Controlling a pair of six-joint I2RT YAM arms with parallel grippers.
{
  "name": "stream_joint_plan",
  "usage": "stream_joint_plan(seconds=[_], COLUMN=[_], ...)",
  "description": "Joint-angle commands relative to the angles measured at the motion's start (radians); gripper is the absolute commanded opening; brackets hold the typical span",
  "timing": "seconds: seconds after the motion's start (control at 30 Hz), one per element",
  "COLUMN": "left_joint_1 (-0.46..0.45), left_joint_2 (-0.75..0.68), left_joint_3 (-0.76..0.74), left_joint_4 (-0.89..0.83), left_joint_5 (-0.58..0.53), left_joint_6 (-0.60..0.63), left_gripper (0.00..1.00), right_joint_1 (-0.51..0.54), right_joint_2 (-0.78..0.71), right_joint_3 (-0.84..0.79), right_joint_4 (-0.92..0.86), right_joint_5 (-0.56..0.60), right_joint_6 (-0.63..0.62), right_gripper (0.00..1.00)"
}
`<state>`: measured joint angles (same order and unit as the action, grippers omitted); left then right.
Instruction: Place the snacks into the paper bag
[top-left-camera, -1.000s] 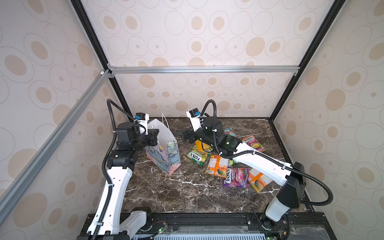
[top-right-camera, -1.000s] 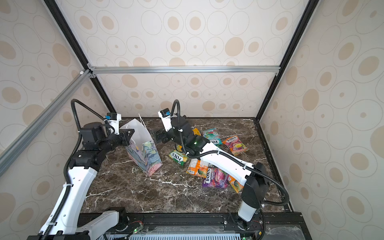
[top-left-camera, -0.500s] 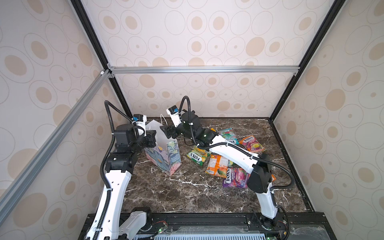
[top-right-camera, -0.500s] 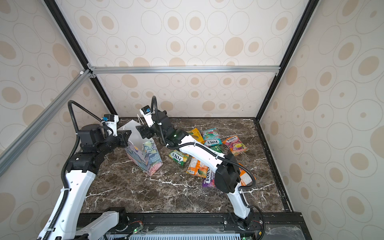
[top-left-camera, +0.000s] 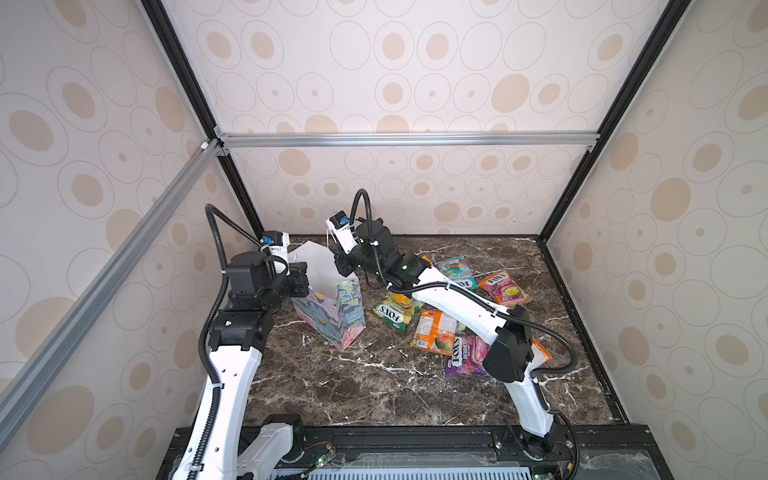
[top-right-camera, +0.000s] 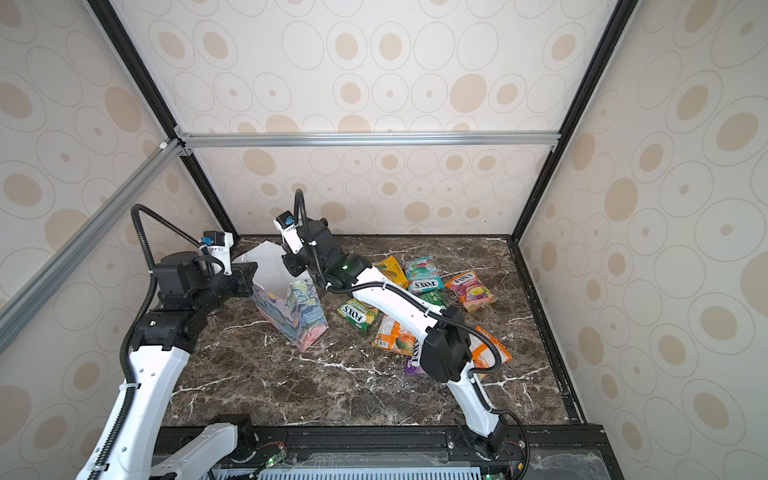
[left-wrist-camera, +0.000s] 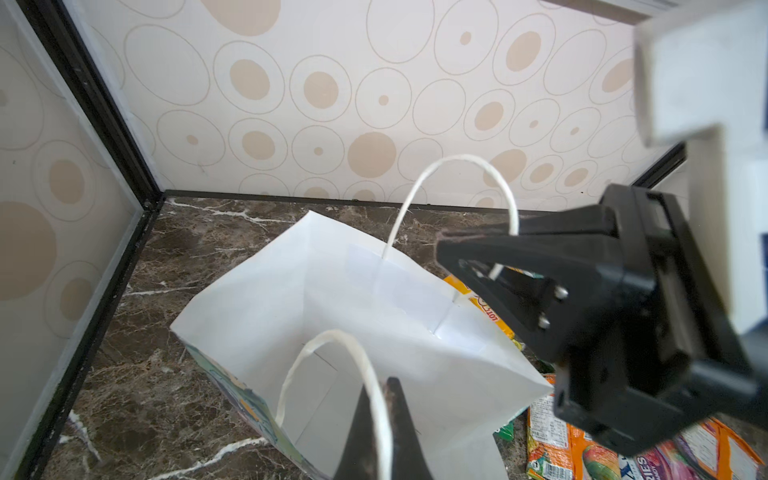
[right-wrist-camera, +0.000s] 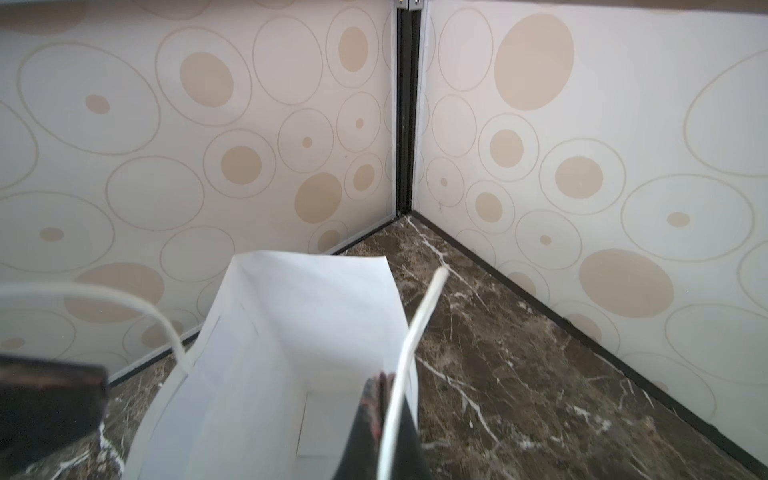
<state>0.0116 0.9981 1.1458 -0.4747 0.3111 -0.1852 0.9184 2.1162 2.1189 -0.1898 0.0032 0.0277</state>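
The tall paper gift bag (top-left-camera: 332, 316), white inside and pastel floral outside, stands upright on the dark marble tabletop (top-left-camera: 353, 390), between the two grippers. The left gripper (left-wrist-camera: 379, 390) is pinched narrow on the left cord handle (left-wrist-camera: 328, 336), and the white cord runs up between its fingers. The right gripper (left-wrist-camera: 446, 245) is clamped the same way on the right cord handle (left-wrist-camera: 457, 160); the right wrist view shows that cord passing through its closed jaws. With one loop held by each gripper and the two kept apart, the likely purpose is to pull the bag's walls apart. That would keep its mouth spread just below both grippers, so packets can drop in without the paper folding shut. The snacks (top-left-camera: 434, 332), glossy plastic packets in green, orange, purple and teal, lie flat on the tabletop to the right of the right gripper. Most are beneath that arm, and none touches the bag. No packet shows inside the bag, so loading appears not yet begun.
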Motion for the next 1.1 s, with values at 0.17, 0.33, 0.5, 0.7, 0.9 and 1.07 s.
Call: stream_joint_plan(seconds=[0.17,0.33,0.5,0.7,0.9,1.07], left_joint_1=[0.008,0.01,0.01,0.011,0.014,0.019], left_joint_2=[0.076,0.063,0.062,0.057,0.051,0.034], left_joint_3=[0.082,0.037,0.028,-0.014,-0.047,-0.069], left_joint_4=[0.098,0.158,0.161,0.188,0.206,0.225], left_joint_5=[-0.062,-0.066,-0.044,-0.015,0.007,0.024], left_joint_6=[0.083,0.081,0.077,0.073,0.083,0.083], left_gripper=[0.0,0.0,0.0,0.0,0.0,0.0], right_joint_1=[0.02,0.033,0.033,0.037,0.038,0.031], right_joint_2=[-0.285,-0.365,-0.373,-0.388,-0.461,-0.588], right_joint_3=[-0.33,-0.456,-0.468,-0.443,-0.484,-0.586], right_joint_4=[0.112,0.123,0.093,0.072,0.021,-0.044], right_joint_5=[-0.004,0.005,-0.001,-0.033,-0.017,0.072], right_joint_6=[0.056,0.064,0.052,0.033,-0.005,-0.015], right_gripper=[0.14,0.2,0.25,0.39,0.5,0.56])
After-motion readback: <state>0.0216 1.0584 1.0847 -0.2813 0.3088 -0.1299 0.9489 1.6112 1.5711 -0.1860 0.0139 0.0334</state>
